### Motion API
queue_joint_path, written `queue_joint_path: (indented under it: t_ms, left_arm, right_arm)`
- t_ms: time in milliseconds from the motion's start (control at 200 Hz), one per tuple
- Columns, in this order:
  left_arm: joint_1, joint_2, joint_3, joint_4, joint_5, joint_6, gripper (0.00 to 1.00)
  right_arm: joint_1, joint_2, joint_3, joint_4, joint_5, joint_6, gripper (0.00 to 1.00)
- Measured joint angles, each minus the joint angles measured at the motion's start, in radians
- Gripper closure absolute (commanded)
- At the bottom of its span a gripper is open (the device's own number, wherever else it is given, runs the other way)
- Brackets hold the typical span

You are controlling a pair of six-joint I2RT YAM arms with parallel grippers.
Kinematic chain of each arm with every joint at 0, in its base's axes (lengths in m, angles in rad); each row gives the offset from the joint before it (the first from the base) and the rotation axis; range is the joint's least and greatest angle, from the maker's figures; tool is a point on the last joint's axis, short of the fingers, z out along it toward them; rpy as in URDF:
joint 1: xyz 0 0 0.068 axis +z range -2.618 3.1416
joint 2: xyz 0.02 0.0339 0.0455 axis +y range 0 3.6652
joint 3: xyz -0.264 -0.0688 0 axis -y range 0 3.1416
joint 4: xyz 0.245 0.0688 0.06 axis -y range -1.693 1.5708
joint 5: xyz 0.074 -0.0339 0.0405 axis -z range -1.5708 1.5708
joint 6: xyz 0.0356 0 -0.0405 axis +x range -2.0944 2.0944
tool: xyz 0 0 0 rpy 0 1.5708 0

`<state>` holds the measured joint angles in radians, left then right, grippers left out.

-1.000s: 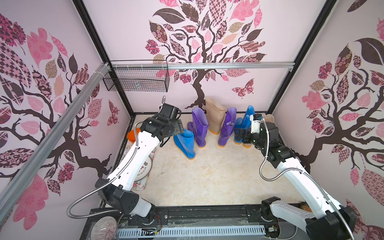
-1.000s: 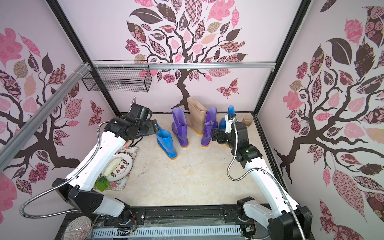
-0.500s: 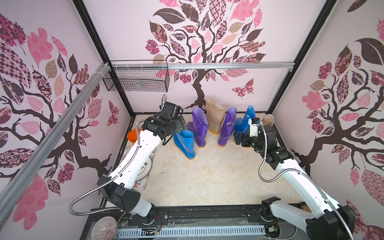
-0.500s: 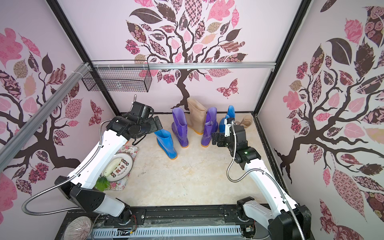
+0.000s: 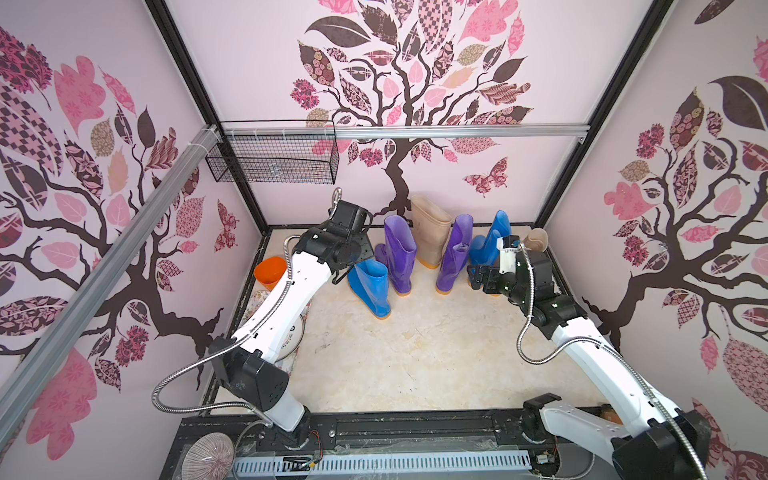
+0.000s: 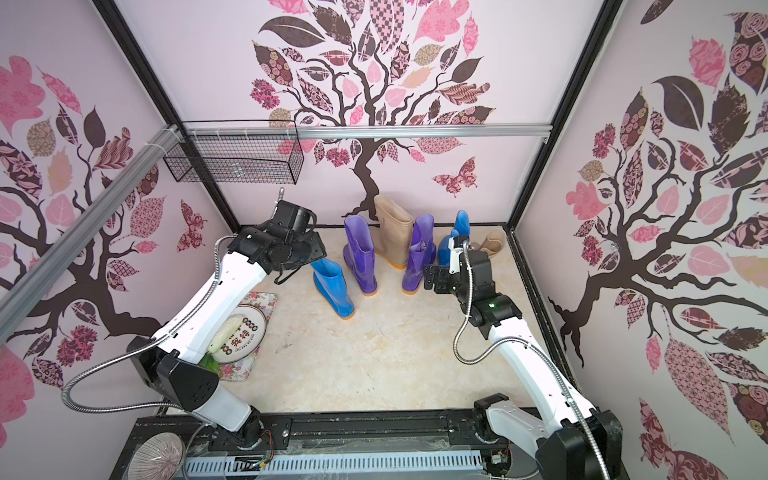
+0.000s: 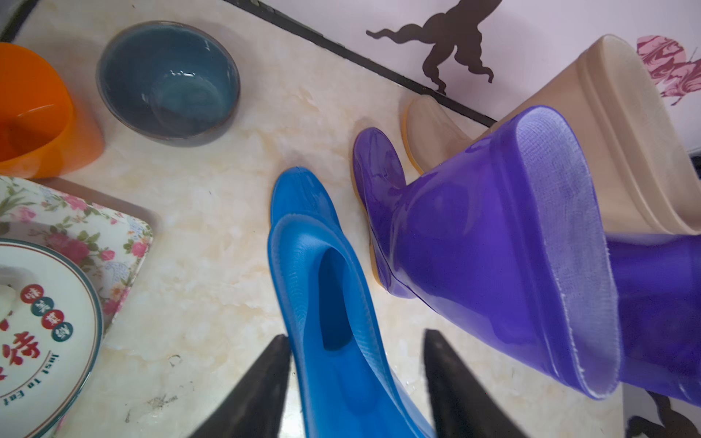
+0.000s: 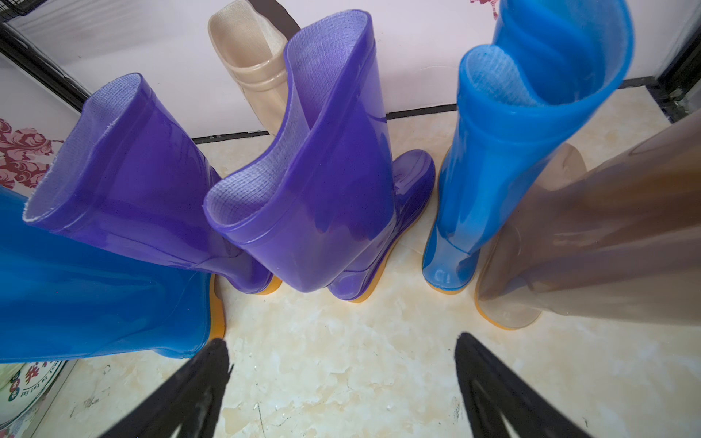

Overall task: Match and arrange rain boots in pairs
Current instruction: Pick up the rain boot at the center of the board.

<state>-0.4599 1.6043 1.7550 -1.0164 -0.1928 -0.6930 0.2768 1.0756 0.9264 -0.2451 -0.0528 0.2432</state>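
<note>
Left gripper (image 7: 356, 335): jaws roughly halfway in, straddling the cuff of the front blue boot (image 5: 370, 286). One finger (image 7: 265, 379) touches the rubber; can't tell if it's a real clamp. That boot stands upright ahead of the row, just beside the left purple boot (image 5: 400, 253).

Right gripper (image 8: 341, 341): jaws wide, nothing between them, over bare floor (image 8: 341, 379) in front of the right purple boot (image 8: 322, 170) and the second blue boot (image 8: 504, 151).

Row at the back: left purple, tall beige boot (image 5: 430, 228) at the wall, right purple, second blue, other beige boot (image 5: 536, 240) (partly behind the right arm in a top view).

Orange cup (image 5: 270, 270) and grey-blue bowl (image 7: 168, 81) sit apart from the boots.
</note>
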Motion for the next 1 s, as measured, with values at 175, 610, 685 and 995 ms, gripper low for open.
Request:
queue_joint_path:
  t_ms: [175,610,685,995]
  left_arm:
    - [0.000,0.007,-0.010,0.005,0.023,0.018,0.57]
    - [0.000,0.035,-0.014,-0.011,0.022,0.036,0.53]
    - [0.000,0.035,-0.018,-0.010,0.022,0.043,0.66]
    - [0.014,0.050,-0.022,-0.005,0.052,0.100,1.00]
  right_arm:
    - [0.001,-0.012,0.000,-0.002,0.000,0.000,0.05]
    - [0.002,-0.026,-0.007,-0.002,0.000,0.002,0.05]
    - [0.002,-0.034,-0.013,-0.001,0.000,0.005,0.05]
    - [0.002,-0.057,-0.038,-0.001,0.000,0.016,0.05]
